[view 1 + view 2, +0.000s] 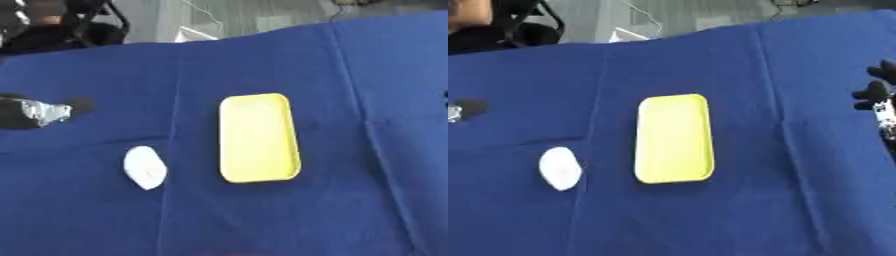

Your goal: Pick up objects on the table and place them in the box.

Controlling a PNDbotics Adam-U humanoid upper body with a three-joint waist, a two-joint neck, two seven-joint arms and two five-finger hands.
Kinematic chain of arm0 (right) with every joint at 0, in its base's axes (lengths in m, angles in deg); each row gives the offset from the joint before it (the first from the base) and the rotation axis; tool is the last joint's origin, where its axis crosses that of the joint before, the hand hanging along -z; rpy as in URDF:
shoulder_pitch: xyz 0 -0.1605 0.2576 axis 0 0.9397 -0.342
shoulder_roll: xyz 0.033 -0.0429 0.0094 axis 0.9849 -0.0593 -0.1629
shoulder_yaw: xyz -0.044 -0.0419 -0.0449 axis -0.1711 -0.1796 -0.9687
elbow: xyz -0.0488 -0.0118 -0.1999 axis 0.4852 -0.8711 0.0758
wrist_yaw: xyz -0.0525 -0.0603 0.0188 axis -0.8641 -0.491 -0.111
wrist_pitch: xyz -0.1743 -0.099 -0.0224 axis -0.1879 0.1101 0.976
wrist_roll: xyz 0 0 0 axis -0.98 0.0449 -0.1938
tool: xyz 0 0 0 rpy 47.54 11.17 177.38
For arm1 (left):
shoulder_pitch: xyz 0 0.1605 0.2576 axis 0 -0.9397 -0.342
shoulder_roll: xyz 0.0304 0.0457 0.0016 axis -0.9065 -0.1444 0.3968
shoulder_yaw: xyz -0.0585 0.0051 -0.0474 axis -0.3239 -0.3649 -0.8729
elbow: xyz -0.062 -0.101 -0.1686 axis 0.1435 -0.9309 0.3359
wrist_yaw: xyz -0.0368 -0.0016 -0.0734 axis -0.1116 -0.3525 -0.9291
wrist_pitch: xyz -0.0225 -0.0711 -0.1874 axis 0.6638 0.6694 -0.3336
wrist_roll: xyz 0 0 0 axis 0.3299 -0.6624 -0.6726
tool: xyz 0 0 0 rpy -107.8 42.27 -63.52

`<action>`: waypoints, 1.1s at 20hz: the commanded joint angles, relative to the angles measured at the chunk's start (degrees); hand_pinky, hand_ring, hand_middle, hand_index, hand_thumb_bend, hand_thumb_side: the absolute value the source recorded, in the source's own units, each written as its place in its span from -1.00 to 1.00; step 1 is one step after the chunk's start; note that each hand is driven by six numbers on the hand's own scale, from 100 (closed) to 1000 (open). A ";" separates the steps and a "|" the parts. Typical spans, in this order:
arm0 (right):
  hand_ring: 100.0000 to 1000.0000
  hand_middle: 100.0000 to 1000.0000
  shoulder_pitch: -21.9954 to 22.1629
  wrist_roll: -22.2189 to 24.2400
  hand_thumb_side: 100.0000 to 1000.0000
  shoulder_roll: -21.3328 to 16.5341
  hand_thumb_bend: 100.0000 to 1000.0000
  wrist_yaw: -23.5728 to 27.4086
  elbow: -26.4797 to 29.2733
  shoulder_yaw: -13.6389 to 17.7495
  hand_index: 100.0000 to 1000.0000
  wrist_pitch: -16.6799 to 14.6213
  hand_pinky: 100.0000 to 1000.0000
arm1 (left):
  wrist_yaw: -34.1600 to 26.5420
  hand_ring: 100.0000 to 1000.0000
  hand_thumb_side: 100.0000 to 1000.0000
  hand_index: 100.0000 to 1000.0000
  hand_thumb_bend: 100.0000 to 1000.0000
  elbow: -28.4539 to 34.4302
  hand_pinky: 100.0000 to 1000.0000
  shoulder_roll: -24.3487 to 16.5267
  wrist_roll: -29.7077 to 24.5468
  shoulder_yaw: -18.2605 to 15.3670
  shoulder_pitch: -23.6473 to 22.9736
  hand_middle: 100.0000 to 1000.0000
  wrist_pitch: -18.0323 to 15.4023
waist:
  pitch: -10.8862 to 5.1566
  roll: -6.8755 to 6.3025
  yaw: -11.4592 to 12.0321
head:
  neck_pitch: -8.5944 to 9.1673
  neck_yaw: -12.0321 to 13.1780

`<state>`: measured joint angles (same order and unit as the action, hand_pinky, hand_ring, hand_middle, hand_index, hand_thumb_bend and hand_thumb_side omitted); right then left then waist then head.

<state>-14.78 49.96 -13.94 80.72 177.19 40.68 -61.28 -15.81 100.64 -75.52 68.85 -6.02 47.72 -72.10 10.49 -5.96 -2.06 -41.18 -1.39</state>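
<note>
A shallow yellow box with rounded corners lies lengthwise in the middle of the blue cloth. To its left, a little nearer to me, rests a small white oval object. My left hand, black with a silver part, shows at the left edge, level with the box's far end and well apart from both things. My right hand enters at the right edge with its black fingers spread and nothing in them, far right of the box.
The blue cloth covers the whole table and has creases beside the box. Beyond the table's far edge are a grey floor and a dark chair at the upper left.
</note>
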 commanded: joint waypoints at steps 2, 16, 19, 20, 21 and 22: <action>0.32 0.70 -0.17 0.21 0.52 -1.69 -0.44 -0.21 0.46 0.15 0.91 -0.12 0.26 | 2.05 0.86 0.25 0.92 0.41 1.28 0.68 -4.47 -4.18 3.40 2.88 0.82 -2.87 | -0.74 0.10 -0.23 | 0.31 -0.03; 0.32 0.70 0.21 0.24 0.52 -2.05 -0.44 -0.28 0.46 0.24 0.91 -0.11 0.26 | -1.79 0.90 0.45 0.95 0.56 -1.39 0.69 -6.28 -14.80 7.36 8.67 0.81 -5.19 | -0.98 -0.47 -0.33 | -0.10 0.02; 0.32 0.70 0.40 0.43 0.52 -2.17 -0.45 -0.25 0.34 0.06 0.91 -0.13 0.26 | -2.05 0.94 0.66 0.97 0.65 -7.28 0.73 -4.09 -23.07 11.41 15.39 0.84 -6.38 | -1.34 -0.57 -0.35 | -0.16 0.42; 0.32 0.70 0.47 0.46 0.52 -2.18 -0.45 -0.25 0.32 0.04 0.91 -0.14 0.26 | -1.35 0.94 0.63 0.97 0.63 -9.73 0.73 -2.83 -25.79 12.48 17.72 0.84 -6.80 | -1.41 -0.56 -0.28 | -0.16 0.40; 0.32 0.70 0.54 0.49 0.52 -2.17 -0.44 -0.23 0.29 0.02 0.91 -0.14 0.26 | -0.35 0.95 0.69 0.98 0.67 -12.28 0.75 -1.41 -27.97 13.24 19.84 0.86 -7.10 | -1.44 -0.54 -0.23 | -0.15 0.39; 0.32 0.70 0.61 0.51 0.52 -2.15 -0.44 -0.20 0.26 0.01 0.91 -0.14 0.26 | 1.00 0.95 0.69 0.98 0.67 -15.08 0.75 0.26 -29.60 13.89 21.86 0.86 -7.31 | -1.45 -0.51 -0.17 | -0.15 0.35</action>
<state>-14.26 50.32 -14.40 80.71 176.87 40.58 -61.33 -15.82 88.11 -75.58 42.00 7.40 68.27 -78.90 9.97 -6.71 -2.33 -41.18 -1.37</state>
